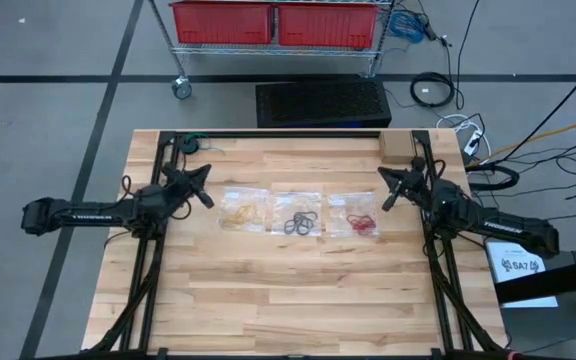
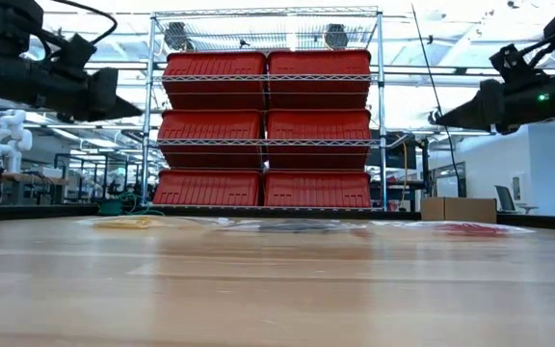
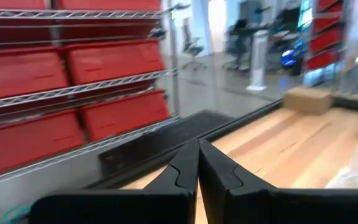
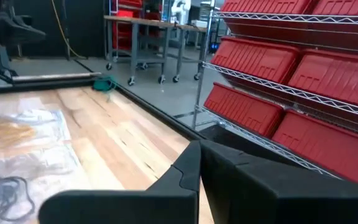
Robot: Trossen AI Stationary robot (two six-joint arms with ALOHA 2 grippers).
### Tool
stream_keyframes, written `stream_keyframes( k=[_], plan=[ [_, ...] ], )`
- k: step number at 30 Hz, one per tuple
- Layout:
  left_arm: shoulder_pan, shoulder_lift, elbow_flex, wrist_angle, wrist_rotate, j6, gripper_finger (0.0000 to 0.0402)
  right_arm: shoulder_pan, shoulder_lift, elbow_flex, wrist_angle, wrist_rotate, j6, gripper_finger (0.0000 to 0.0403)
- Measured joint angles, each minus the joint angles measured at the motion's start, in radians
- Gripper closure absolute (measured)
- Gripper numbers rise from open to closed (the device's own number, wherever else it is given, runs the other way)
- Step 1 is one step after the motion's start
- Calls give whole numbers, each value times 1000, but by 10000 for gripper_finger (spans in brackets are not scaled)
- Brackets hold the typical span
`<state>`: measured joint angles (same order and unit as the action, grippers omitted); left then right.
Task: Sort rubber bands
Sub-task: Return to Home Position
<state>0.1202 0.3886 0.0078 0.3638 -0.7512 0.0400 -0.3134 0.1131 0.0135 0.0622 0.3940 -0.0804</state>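
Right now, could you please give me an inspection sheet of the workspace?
Surface: wooden table.
Job's things: tan bands, black bands, red bands, one colour per bag, in a row.
Clutter: cardboard box and green item at the back edge.
Grippers: left gripper shut, beside the tan bands; right gripper shut, beside the red bands; both raised.
Cables: coil on the floor.
Surroundings: rack with red bins.

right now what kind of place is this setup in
Probably a robotics lab or workshop: a wire shelving rack holding red plastic bins, loose cables on the grey floor, and wheeled workbenches farther back.
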Motion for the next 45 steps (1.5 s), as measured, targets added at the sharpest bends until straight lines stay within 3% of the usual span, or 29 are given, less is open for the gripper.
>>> stream_keyframes(
  k=[11, 17, 24, 45],
  plan=[
    [-3, 2, 0, -74, -28, -33, 386, 0, 38, 0, 1, -2, -6, 403],
    [-2, 2, 0, -127, -72, -35, 386, 1, 45, 0, 2, -7, 147, 403],
    [-3, 2, 0, -253, -68, -35, 386, 1, 45, 0, 2, -7, 145, 403],
    [-3, 2, 0, -250, -65, -34, 386, 1, 45, 0, 3, -7, 147, 403]
  ],
)
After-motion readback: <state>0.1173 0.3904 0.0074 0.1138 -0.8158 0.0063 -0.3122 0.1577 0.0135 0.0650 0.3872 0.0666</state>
